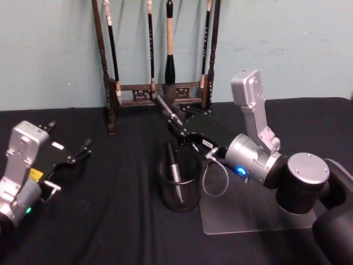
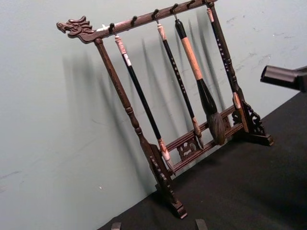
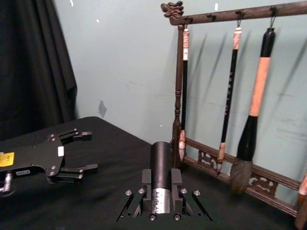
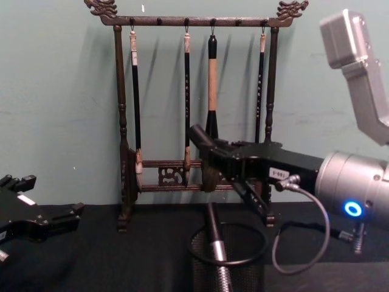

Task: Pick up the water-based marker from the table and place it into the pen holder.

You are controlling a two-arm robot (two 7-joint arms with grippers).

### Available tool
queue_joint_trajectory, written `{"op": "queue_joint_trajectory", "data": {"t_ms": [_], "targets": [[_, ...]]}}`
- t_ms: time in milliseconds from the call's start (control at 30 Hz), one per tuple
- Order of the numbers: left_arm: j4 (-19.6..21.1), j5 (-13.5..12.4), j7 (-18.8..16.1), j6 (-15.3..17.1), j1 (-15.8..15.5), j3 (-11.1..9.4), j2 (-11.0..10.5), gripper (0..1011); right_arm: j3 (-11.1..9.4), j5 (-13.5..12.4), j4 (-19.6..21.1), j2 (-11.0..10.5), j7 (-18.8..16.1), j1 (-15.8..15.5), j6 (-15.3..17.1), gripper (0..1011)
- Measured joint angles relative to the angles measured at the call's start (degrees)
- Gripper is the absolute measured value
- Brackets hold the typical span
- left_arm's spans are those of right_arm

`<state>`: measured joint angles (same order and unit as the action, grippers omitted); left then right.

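My right gripper (image 1: 181, 128) is shut on the water-based marker (image 1: 165, 107), a black barrel with a silver band (image 3: 160, 165). It holds the marker tilted, above and just behind the pen holder (image 1: 187, 200), a round black mesh cup on the black table (image 1: 110, 226). From the chest view the marker (image 4: 197, 135) juts out of the right gripper (image 4: 214, 159) above the pen holder (image 4: 249, 277). Another dark pen (image 1: 174, 163) leans inside the cup. My left gripper (image 1: 71, 165) rests open and empty at the table's left.
A tall dark wooden rack (image 1: 160, 88) hung with calligraphy brushes stands at the back against the wall, close behind the held marker. A greyish mat (image 1: 248, 218) lies under the right arm, right of the cup.
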<state>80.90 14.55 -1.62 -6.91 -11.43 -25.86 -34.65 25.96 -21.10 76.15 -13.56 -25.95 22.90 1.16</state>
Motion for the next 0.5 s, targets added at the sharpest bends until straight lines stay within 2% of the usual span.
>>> {"op": "queue_joint_trajectory", "data": {"t_ms": [500], "targets": [[0.0, 0.0, 0.0, 0.0, 0.0, 0.0, 0.0, 1001, 2.16, -0.46, -2.24, 0.82, -0.64, 0.87, 0.53, 239]]}}
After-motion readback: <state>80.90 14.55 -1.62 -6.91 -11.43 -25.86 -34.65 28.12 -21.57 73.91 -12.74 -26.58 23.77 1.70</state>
